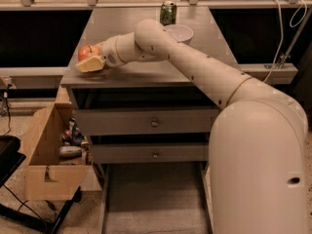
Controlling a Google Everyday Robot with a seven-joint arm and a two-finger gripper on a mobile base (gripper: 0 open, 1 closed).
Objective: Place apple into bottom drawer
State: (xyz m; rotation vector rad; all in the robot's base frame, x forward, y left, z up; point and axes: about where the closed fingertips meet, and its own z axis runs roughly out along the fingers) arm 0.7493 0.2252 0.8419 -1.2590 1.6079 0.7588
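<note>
The pale cream fingers (90, 65) are open at the small round red-orange apple (86, 51). One finger shows along its near side and the other is hidden behind the fruit. The two-finger gripper (87, 58) sits at the front left corner of the flat grey bench (141, 73), low over its surface; whether the apple touches the top cannot be told. From there the smooth cream-coloured arm (195, 65) runs rightward and down across the bench to the large rounded cream robot body (263, 169) in the right foreground. Behind the arm a shallow round white bowl (181, 32) stands on the bench, and a green metal can (168, 12) stands upright just beyond it, near the far edge. Under the bench top are two shut grey upper drawers (126, 123), each with a small round knob. Beneath them the long flat grey bottom drawer (153, 199) is pulled out toward the camera, well below the apple. Left of the cabinet stands an open brown cardboard box (44, 179) holding mixed clutter
</note>
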